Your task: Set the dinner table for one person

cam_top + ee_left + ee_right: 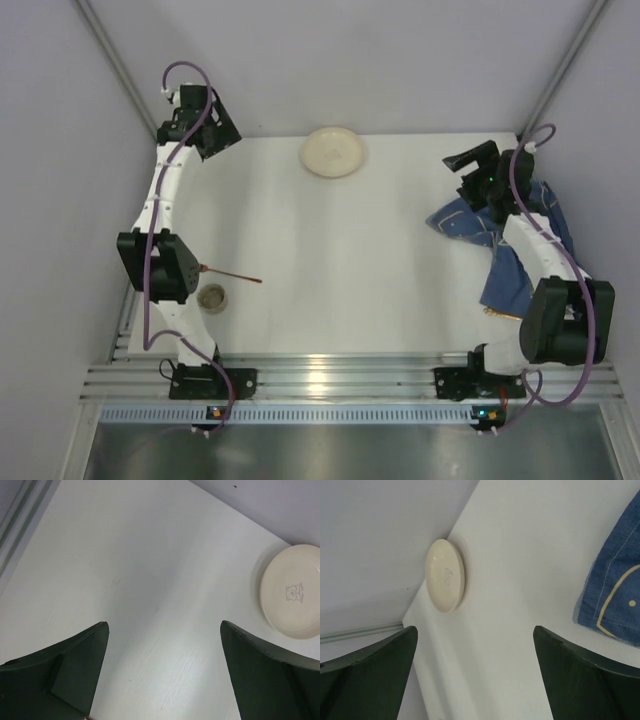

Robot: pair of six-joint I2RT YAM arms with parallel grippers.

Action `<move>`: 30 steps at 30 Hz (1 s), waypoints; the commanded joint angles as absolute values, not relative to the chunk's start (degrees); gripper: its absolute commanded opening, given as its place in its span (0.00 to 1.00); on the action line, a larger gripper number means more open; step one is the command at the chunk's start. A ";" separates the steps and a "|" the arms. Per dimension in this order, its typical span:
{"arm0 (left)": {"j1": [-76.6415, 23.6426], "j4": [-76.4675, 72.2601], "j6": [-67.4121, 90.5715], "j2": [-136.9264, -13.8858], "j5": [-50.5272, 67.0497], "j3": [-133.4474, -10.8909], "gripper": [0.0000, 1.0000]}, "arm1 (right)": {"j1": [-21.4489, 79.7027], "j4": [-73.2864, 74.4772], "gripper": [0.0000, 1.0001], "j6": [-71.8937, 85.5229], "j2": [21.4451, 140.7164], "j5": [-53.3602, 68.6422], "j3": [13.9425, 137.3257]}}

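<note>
White and far larger than anything on it, the dinner table (350, 285) fills the space between the two arms, and nothing is laid as a place setting yet. A cream plate (333, 152) with a small bear drawing sits at the far edge, close to the back wall. The blue cloth placemat (468, 222) lies crumpled at the right side, partly under the right arm. A small round cup (212, 297) and a thin brown stick (232, 275), perhaps a chopstick, rest near the left arm's base. The left gripper (164, 625) hovers over the far left corner with its jaws spread wide and nothing between them. The right gripper (475, 630) is equally wide and empty, just beside the cloth. The main risk, as I judge it, is the placemat: the right arm's links lie over it, so a swing could drag or bunch it further, and a plate set on folds would sit tilted. The plate's low rim beside the wall also invites a slipping pinch or a shove into the wall.
</note>
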State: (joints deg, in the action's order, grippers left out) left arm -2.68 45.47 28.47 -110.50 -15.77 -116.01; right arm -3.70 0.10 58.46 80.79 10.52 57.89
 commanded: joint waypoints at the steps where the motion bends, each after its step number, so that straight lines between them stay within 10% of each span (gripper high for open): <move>1: -1.59 46.24 31.37 -104.16 -9.64 -109.46 0.98 | -3.60 12.02 1.00 54.15 80.16 9.24 67.32; 30: -19.34 42.46 25.32 -75.94 -0.27 -67.87 0.95 | -5.54 45.34 1.00 32.96 92.54 1.43 73.29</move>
State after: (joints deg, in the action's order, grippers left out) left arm -19.16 43.94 27.46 -80.77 -3.95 -71.40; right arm -4.47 37.80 37.01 90.94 5.04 68.12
